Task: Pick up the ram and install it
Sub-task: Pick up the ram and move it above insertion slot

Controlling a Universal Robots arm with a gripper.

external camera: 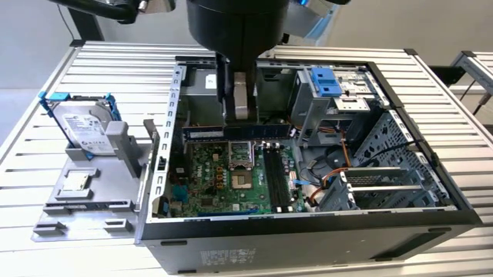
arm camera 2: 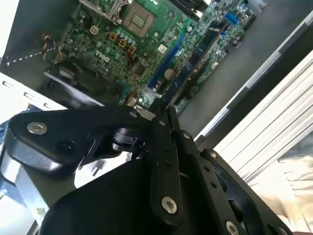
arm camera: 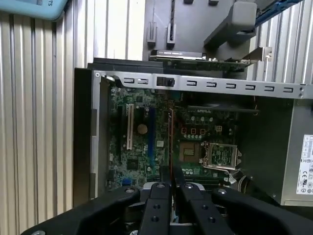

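Ram (external camera: pixel 202 134) hangs clenched at its middle in the gripper (external camera: pixel 240 126), which reaches straight down into the open computer case (external camera: pixel 308 225). The stick is level, just above the far edge of the green motherboard (external camera: pixel 208 179) and clear of it. It runs crosswise to the black slots (external camera: pixel 275 176) below, which run toward the case's near wall. In the first wrist view the ram (arm camera: pixel 169 139) shows edge-on as a thin line running out from between the closed fingers of the gripper (arm camera: pixel 171 185), over the board. A hard drive (external camera: pixel 81 124) stands on a grey fixture on the slatted table (external camera: pixel 115 63), outside the case at the exterior view's left.
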